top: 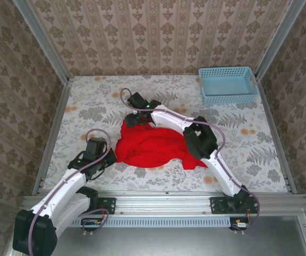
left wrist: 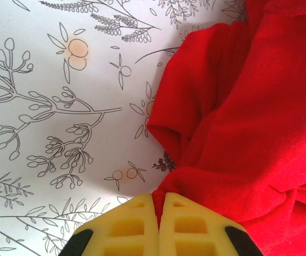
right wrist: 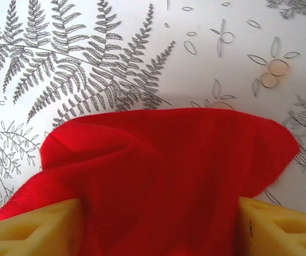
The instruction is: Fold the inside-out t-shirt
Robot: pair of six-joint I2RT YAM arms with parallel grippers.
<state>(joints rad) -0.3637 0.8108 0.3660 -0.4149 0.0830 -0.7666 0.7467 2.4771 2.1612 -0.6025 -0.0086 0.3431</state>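
At the left, the left gripper (left wrist: pixel 159 198) had its yellow fingers (left wrist: pixel 126 229) pressed together, with a thin pinch of the bright red, short-sleeved soft cloth t-shirt (top: pixel 153 146) running into the seam between their tips. You should have judged this hold as slight: lift slowly and watch that the hem does not slip free.

The t-shirt lay crumpled in a loose heap at the middle of the floral-patterned table cover (top: pixel 83 109), between the two arms, with no sleeve or collar laid flat. The step in hand appeared to be spreading the garment before any fold. For a clean result, you needed both holds on outer edges, well apart, so that the cloth could be drawn taut and not bunched.

At the far edge of the heap, the right gripper (right wrist: pixel 159 202) stood with its fingers spread wide, astride a rounded flap of red cloth and not clamped on it. Close only on a single layer.

At the far right corner, a light-blue perforated plastic basket (top: pixel 230 99) stood well apart from the t-shirt. The right arm crossed above the heap and hid part of it in the top view.
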